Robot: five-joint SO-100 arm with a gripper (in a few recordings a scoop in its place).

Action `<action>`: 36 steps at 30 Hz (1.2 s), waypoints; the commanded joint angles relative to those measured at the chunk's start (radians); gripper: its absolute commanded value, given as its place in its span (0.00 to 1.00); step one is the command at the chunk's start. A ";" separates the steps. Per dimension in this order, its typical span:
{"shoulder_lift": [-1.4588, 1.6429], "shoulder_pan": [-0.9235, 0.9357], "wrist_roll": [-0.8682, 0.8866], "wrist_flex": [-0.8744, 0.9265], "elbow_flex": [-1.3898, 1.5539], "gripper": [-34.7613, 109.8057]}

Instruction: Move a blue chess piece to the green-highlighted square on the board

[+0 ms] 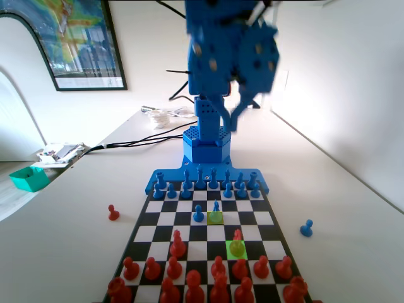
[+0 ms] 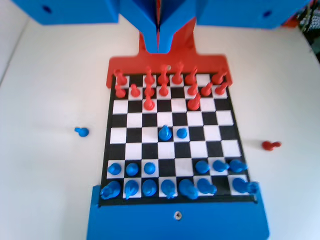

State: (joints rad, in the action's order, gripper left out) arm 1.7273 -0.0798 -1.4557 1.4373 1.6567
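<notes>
The blue chess piece point(image 1: 216, 206) is seen upright on the yellow-green square point(image 1: 216, 218) at the centre of the board point(image 1: 268, 218) in the fixed view; in the wrist view it point(image 2: 164, 132) is seen mid-board beside a blue pawn point(image 2: 182, 133); the green-highlighted square point(image 1: 236, 249) is occupied by a red piece point(image 1: 237, 236); the jaws point(image 2: 158, 42) are held high at the wrist view's top edge, pressed together, empty; a red pawn point(image 1: 113, 213) and another blue pawn point(image 1: 307, 228) are seen on the counter point(image 1: 63, 240).

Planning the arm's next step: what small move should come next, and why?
Probably lower the gripper toward the blue chess piece: the arm is raised high above the board, jaws together, and the green-highlighted square holds a red piece.
</notes>
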 commanded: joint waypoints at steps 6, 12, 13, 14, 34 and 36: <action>-0.267 -0.052 0.057 -0.052 -0.190 0.34; -0.337 -0.057 0.057 -0.130 -0.212 0.36; -0.347 -0.058 0.055 -0.138 -0.209 0.35; -0.356 -0.061 0.054 -0.147 -0.204 0.35; -0.529 -0.061 0.003 -0.261 -0.141 0.34; -0.529 -0.066 -0.005 -0.275 -0.115 0.34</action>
State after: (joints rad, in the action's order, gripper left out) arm 1.1612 -0.1335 -1.4389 1.1720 1.5248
